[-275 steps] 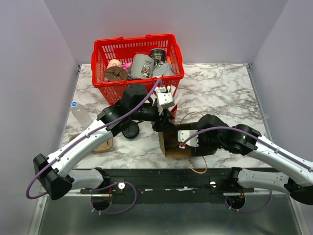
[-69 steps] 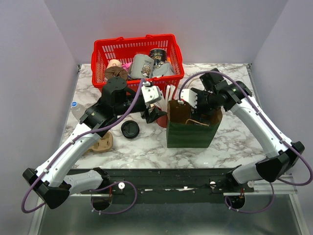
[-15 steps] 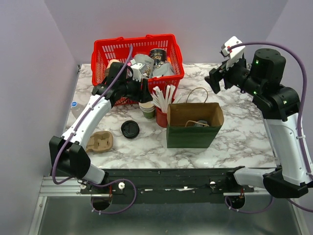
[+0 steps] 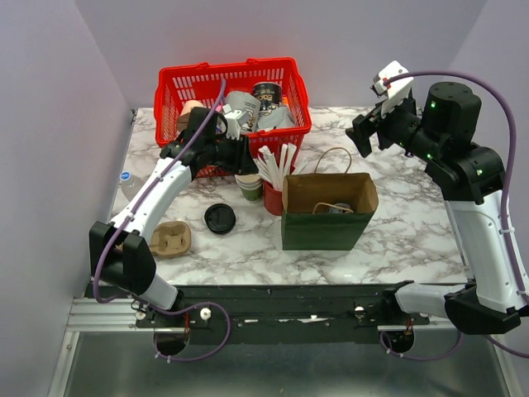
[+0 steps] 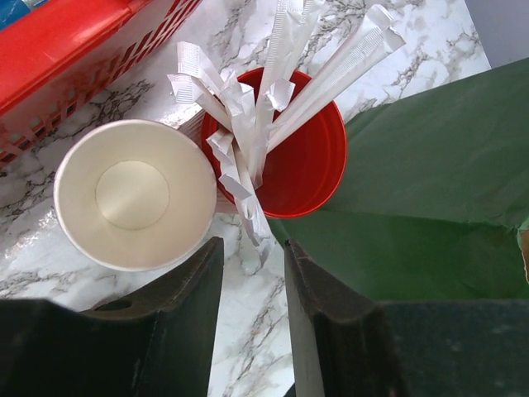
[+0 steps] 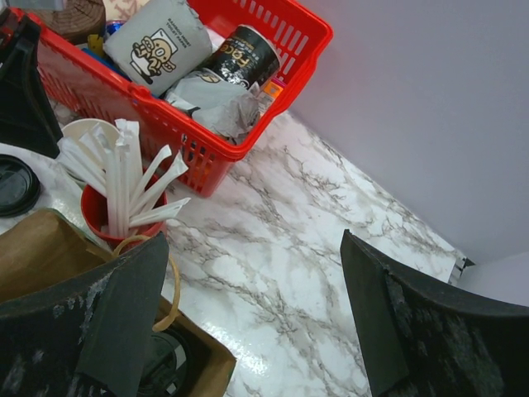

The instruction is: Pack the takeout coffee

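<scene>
Right hand (image 6: 252, 248) rose off paper bag (image 4: 322, 233), jaws wide, empty. Left hand (image 5: 252, 248) hung part-open, gripping nothing; lidless cup (image 5: 135, 194) and red cup of sticks (image 5: 314, 165) directly beneath fingertips (image 5: 194, 281).

a: what's the counter (image 4: 405, 240) like?
b: white marble with grey veins, glossy, catching soft even light.
a: and around it?
b: plain pale lilac walls (image 4: 347, 50) behind and on both sides. a black rail (image 4: 289, 302) runs along the near edge, with grey sheet metal (image 4: 289, 372) below.
</scene>
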Robot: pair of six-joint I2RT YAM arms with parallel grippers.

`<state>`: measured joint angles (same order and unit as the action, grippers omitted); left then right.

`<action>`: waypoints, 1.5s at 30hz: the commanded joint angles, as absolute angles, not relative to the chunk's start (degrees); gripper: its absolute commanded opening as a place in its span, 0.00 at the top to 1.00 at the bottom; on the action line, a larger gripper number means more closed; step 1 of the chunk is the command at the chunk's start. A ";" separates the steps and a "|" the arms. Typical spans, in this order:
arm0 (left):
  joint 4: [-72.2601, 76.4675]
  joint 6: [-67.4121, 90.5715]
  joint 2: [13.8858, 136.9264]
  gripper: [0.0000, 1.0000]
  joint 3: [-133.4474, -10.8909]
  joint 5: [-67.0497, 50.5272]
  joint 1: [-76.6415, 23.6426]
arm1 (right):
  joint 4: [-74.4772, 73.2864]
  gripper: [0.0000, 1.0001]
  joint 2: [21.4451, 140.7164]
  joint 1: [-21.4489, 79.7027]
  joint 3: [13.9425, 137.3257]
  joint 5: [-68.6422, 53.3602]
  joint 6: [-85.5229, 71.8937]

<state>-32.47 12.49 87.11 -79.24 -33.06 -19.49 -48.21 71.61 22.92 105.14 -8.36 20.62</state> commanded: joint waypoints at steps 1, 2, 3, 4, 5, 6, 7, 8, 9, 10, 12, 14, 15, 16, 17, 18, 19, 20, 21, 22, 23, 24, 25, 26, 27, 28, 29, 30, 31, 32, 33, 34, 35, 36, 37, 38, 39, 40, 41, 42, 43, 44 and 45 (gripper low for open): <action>-31.73 13.97 87.36 0.58 -78.40 -36.30 -19.07 | -46.50 0.07 71.63 22.85 104.24 -7.21 21.18; -31.82 14.06 87.28 0.59 -78.22 -36.30 -19.07 | -46.32 0.07 71.89 22.85 104.15 -7.21 21.18; -31.56 14.32 87.28 0.59 -78.05 -36.30 -19.07 | -46.32 0.07 71.89 22.85 104.15 -7.29 21.18; -31.47 14.33 87.28 0.59 -77.79 -36.39 -19.07 | -46.23 0.07 71.98 22.85 104.15 -7.21 21.18; -31.38 14.24 87.28 0.61 -77.70 -36.65 -19.07 | -46.14 0.07 72.07 22.85 104.24 -7.29 21.18; -31.29 14.33 87.36 0.62 -77.70 -36.74 -18.99 | -46.06 0.07 72.16 22.85 104.33 -7.38 21.27; -31.20 14.33 87.45 0.63 -77.70 -36.91 -19.07 | -45.97 0.07 72.33 22.85 104.41 -7.47 21.27; -31.29 14.33 87.45 0.65 -77.78 -36.91 -19.07 | -45.97 0.07 72.42 22.85 104.50 -7.47 21.27; -31.38 14.33 87.63 0.65 -77.78 -36.91 -19.07 | -46.05 0.07 72.68 22.76 104.68 -7.47 21.27; -31.46 14.24 87.63 0.65 -77.87 -36.83 -19.07 | -46.05 0.07 72.77 22.85 104.85 -7.73 21.27; -31.38 14.15 87.63 0.68 -77.87 -36.91 -19.07 | -45.97 0.07 73.04 22.85 105.03 -7.82 21.27; -31.20 14.24 87.54 0.74 -77.70 -37.26 -18.99 | -45.97 0.07 73.12 22.85 105.20 -8.00 21.27; -30.85 14.24 87.54 0.76 -77.70 -37.61 -18.98 | -46.05 0.07 73.30 22.85 105.21 -8.00 21.27; -30.59 14.33 87.45 0.78 -77.52 -37.79 -18.98 | -45.97 0.07 73.30 22.85 105.21 -8.09 21.27; -30.59 14.41 87.45 0.83 -77.43 -37.79 -18.90 | -45.88 0.07 73.30 22.85 105.21 -8.09 21.27; -30.41 14.50 87.28 0.85 -77.43 -37.97 -18.81 | -45.97 0.07 73.39 22.85 105.12 -8.00 21.27; -30.32 14.33 87.36 0.90 -77.43 -38.23 -18.72 | -45.79 0.07 73.39 22.85 105.12 -8.00 21.36; -30.41 14.33 87.19 0.98 -77.43 -38.41 -18.63 | -45.88 0.07 73.48 22.85 105.12 -8.00 21.36; -30.76 14.15 87.10 1.00 -77.43 -38.58 -18.46 | -45.79 0.07 73.48 22.85 105.12 -8.09 21.36; -31.02 13.89 86.93 1.00 -77.61 -38.76 -18.28 | -45.79 0.07 73.56 22.85 105.20 -8.17 21.36; -31.46 13.63 86.40 1.00 -77.87 -38.93 -18.11 | -45.70 0.07 73.65 22.85 105.29 -8.17 21.36; -32.51 13.01 85.96 1.00 -78.13 -39.11 -17.84 | -45.70 0.07 73.74 22.85 105.38 -8.26 21.36; -33.04 12.66 85.52 1.00 -78.40 -39.29 -17.41 | -45.70 0.07 73.74 22.76 105.47 -8.17 21.36; -33.48 12.05 84.04 1.00 -78.49 -39.46 -17.14 | -45.79 0.07 73.91 22.85 105.56 -8.09 21.44; -34.18 11.61 83.24 1.00 -78.49 -39.64 -16.88 | -45.62 0.07 74.00 22.85 105.56 -8.00 21.45; -34.28 10.47 82.19 1.00 -78.14 -39.99 -16.53 | -45.62 0.07 74.09 22.85 105.64 -8.00 21.36; -34.28 9.94 80.26 1.00 -78.05 -41.38 -16.52 | -45.44 0.07 74.35 22.85 105.64 -8.00 21.36; -34.54 9.50 79.37 1.00 -78.13 -42.35 -16.44 | -45.53 0.07 74.53 22.76 105.82 -8.00 21.36; -34.45 8.54 78.41 1.00 -78.57 -43.23 -16.44 | -45.44 0.07 74.71 22.85 105.99 -7.74 21.44; -34.19 8.26 76.75 1.00 -78.92 -43.94 -16.44 | -45.35 0.07 74.97 22.85 106.43 -7.56 21.62; -33.67 8.00 75.95 1.00 -79.36 -45.34 -16.44 | -45.35 0.07 75.41 22.85 106.70 -7.38 21.71; -33.58 7.82 75.15 1.00 -80.76 -45.96 -16.44 | -45.35 0.07 75.67 22.85 106.87 -6.86 21.97; -33.75 7.13 74.10 1.00 -81.64 -46.58 -16.44 | -45.26 0.07 75.85 22.85 107.31 -6.68 22.06; -34.79 6.77 73.74 1.00 -82.61 -47.02 -16.44 | -45.26 0.06 76.02 22.85 107.40 -6.59 22.15; -35.76 6.42 73.57 1.00 -84.97 -46.93 -16.44 | -45.26 0.06 76.55 22.85 107.58 -6.33 22.24; -36.64 5.11 73.30 1.00 -86.12 -46.93 -16.35 | -45.26 0.06 76.64 22.85 107.75 -6.15 22.32; -37.52 4.31 72.95 1.00 -87.09 -47.02 -16.43 | -45.26 0.06 76.90 22.85 108.10 -6.07 22.50; -38.40 3.52 72.43 1.00 -88.58 -47.54 -16.44 | -45.09 0.06 77.34 22.85 108.45 -5.89 22.67; -38.32 2.99 71.55 1.00 -89.20 -47.98 -16.44 | -45.00 0.06 77.60 22.85 108.72 -5.28 22.85; -38.41 2.55 71.20 1.00 -89.99 -48.77 -16.44 | -44.91 0.06 77.87 22.85 109.42 -4.84 23.03; -38.50 2.29 70.84 1.00 -91.74 -50.08 -16.44 | -44.65 0.06 78.05 22.85 109.77 -4.31 23.46; -38.67 2.20 70.58 1.00 -92.71 -50.97 -16.44 | -44.56 0.06 78.48 22.76 110.12 -3.00 23.73; -38.76 2.20 70.49 1.00 -93.68 -51.76 -16.44 | -44.47 0.06 78.66 22.94 110.39 -2.29 23.99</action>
<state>-36.58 4.80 72.12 -89.58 -46.26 -16.58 -46.24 77.67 22.92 107.66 -6.55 22.48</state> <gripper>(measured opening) 0.007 0.939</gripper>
